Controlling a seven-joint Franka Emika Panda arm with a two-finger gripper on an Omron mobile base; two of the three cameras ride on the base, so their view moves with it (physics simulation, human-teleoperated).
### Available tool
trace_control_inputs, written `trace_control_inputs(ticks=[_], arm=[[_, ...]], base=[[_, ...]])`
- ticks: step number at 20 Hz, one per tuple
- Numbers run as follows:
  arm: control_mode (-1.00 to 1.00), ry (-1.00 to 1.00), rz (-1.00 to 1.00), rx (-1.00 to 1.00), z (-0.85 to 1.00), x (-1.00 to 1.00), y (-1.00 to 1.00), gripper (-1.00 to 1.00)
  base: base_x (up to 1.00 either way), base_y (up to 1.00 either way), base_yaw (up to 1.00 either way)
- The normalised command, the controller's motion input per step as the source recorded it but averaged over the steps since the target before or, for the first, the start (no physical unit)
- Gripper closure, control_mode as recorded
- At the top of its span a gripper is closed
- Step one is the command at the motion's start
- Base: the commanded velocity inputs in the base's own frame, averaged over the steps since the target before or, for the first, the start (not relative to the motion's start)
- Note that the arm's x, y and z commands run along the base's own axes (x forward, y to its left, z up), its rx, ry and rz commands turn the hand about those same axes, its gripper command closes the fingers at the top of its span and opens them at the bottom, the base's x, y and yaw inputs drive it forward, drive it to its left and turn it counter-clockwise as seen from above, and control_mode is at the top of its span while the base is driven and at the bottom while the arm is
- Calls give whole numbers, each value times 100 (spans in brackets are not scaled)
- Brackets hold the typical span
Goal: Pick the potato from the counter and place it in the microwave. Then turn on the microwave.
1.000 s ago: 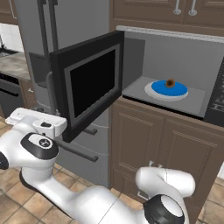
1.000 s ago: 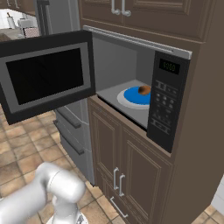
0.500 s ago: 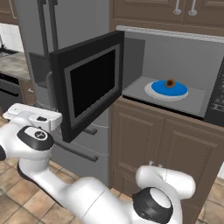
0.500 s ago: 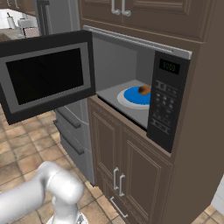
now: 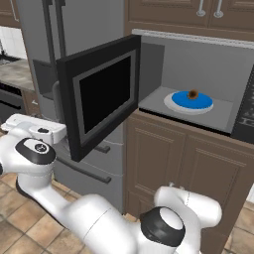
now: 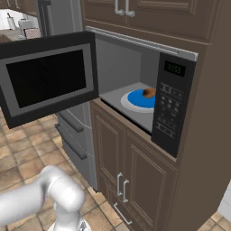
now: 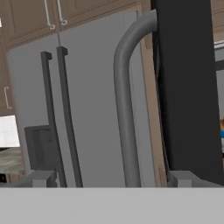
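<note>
The microwave (image 5: 198,69) stands with its door (image 5: 104,99) swung wide to the left. Inside, the brown potato (image 5: 193,94) rests on a blue plate (image 5: 183,104); both appear again from the right, the potato (image 6: 149,93) on the plate (image 6: 135,100). The button panel (image 6: 170,103) is on the right side. My gripper (image 7: 113,178) is open and holds nothing. It hangs low beside the outer face of the door, with the door's grey curved handle (image 7: 124,109) just ahead of the fingertips. My hand (image 5: 34,130) is left of the door. A strip of counter (image 5: 15,74) lies far left.
The tall grey fridge (image 5: 84,30) with its dark handles (image 7: 61,113) stands right behind the open door. Brown cabinet doors (image 6: 131,180) run below the microwave, more cabinets (image 6: 149,13) above. Tiled floor (image 6: 31,153) spreads in front.
My hand has shifted a little up and to the left beside the door, and the elbow has swung. The door, plate and potato have stayed put; the jaws stay open.
</note>
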Motion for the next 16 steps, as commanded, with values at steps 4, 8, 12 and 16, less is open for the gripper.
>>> trace_control_inputs(ticks=[4,8,12,16], arm=[[-100,0,0,0,0,20,0,-100],[-100,0,0,0,0,24,0,-100],[-100,0,0,0,0,21,0,-100],[-100,0,0,0,0,16,0,-100]], base=[[0,0,0],[0,0,0],[0,0,0],[0,0,0]])
